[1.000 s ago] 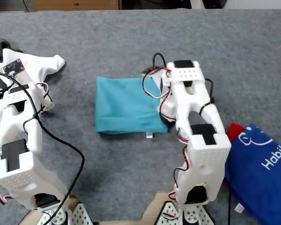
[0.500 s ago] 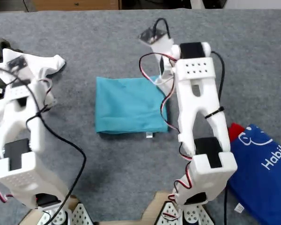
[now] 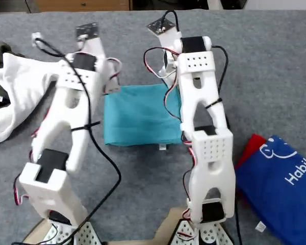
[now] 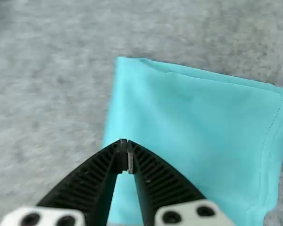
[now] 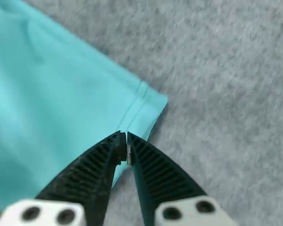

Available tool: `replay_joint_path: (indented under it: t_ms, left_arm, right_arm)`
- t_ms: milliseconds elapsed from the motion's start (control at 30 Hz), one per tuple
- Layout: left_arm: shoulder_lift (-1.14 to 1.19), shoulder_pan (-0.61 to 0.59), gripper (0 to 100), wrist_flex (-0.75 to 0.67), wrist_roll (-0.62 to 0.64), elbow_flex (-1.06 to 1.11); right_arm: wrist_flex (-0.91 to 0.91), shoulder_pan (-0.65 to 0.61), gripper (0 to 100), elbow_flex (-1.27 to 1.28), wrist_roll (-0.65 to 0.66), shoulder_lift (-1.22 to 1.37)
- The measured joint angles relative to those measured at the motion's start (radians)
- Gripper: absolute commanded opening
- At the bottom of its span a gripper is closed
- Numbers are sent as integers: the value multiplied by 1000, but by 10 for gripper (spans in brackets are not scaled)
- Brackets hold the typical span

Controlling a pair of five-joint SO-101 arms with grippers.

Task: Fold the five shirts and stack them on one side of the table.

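Left pincer [image 4: 124,157] newly over flat, rectangular teal shirt [image 4: 198,127]

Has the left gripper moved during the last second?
Yes: the left gripper went rightwards, from the white shirt to the teal shirt's left edge.

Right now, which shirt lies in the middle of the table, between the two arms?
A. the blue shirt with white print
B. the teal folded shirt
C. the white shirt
B: the teal folded shirt lies flat in the middle, while the white shirt is crumpled at one side and the blue shirt sits at the opposite side.
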Motion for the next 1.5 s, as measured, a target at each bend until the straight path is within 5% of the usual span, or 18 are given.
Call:
replay_joint_path:
  t_ms: [233, 867, 1233, 1500]
  left_arm:
    - [201, 6, 18, -178, 3, 15]
    - [338, -77, 18, -184, 3, -135]
    - [338, -92, 18, -97, 3, -278]
    - [338, -133, 18, -52, -3, -284]
  right_arm:
    - [5, 0, 23, -175, -3, 186]
    - [35, 48, 23, -615, 2, 405]
    - [130, 35, 19, -578, -9, 192]
    - [132, 40, 19, -72, -31, -215]
